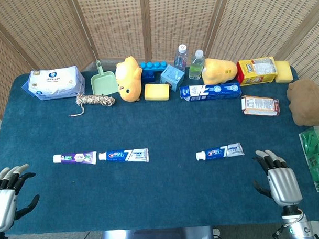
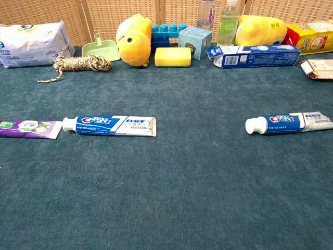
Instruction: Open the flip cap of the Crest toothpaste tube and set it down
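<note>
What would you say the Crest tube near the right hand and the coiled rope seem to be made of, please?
Crest tube: likely glossy laminated plastic, printed sheen, smooth white cap. Coiled rope: apparently natural twisted fibre, matte, with a frayed loose end.

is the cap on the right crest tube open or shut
Shut: the white cap sits flush on the right Crest tube, no lid flipped back.

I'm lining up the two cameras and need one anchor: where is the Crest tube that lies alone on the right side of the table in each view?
Head view: the right Crest tube lies right of centre, cap pointing left, just left of the right hand's fingertips.
Chest view: the same tube lies at the right edge, mid-height, white cap to the left; no hand shows.
Shared landmark: the yellow sponge in the back row.
</note>
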### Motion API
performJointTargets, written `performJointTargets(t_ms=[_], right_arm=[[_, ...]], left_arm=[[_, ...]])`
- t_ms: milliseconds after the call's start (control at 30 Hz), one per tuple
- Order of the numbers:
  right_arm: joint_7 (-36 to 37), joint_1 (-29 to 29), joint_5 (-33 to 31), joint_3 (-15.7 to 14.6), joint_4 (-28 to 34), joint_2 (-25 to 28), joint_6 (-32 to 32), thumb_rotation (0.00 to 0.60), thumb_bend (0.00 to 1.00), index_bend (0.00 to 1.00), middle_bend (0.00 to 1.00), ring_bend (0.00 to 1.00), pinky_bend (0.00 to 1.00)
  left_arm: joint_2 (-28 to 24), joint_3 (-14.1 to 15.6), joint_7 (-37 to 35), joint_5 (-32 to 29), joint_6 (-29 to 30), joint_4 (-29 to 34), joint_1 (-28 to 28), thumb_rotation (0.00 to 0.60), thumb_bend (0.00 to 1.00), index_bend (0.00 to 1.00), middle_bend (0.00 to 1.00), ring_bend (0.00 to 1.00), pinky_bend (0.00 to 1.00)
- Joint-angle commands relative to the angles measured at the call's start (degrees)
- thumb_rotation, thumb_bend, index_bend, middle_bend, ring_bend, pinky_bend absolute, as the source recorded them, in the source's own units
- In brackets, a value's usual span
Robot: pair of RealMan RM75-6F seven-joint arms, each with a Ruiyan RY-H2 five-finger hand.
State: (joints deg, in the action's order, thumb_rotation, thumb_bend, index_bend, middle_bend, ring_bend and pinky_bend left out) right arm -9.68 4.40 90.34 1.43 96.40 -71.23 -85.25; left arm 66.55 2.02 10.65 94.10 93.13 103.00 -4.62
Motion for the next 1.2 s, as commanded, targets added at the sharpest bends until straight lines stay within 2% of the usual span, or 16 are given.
performJointTargets(t_ms=[33,533,833,1000,1200], right_arm=[[0.0,0.1,-0.2,0.1,-0.1,-0.1,0.2,0.600,0.27,0.27,0.23,0.15,0.25],[0.8,1.8,0.3,0.6,-0.2,0.1,1.9,0.600,0.27,0.24,0.23,0.15,0.25],[-0.9,8.2,-1.4,3.4,2.7,0.6,10.2,0.600,0.27,0.24,0.22,0.15,0.25],[-2.2,11.8,-4.2,5.3,3.0,-0.5,14.7,0.600,0.26,0.33,0.21,0.15,0.25],[-4.8,15.2,-8.1,6.9,1.8,-2.7,19.2,0.600,0.24,0.34,0.21,0.15,0.25]], left_arm=[[0.1,0.0,0.1,-0.2,-0.2,0.0,0.1,0.600,0.23,0.28,0.21,0.16,0.10],[-1.7,-0.3,1.1,1.7,1.3,2.1,0.1,0.600,0.23,0.28,0.20,0.16,0.10],[-3.2,0.0,1.0,2.6,-0.3,4.7,1.2,0.600,0.23,0.28,0.20,0.16,0.10],[-3.1,-0.3,1.9,2.4,-1.2,5.4,1.8,0.600,0.23,0.28,0.20,0.16,0.10],[-2.7,-0.8,3.1,1.8,-2.6,6.0,2.7,0.600,0.23,0.28,0.20,0.16,0.10]])
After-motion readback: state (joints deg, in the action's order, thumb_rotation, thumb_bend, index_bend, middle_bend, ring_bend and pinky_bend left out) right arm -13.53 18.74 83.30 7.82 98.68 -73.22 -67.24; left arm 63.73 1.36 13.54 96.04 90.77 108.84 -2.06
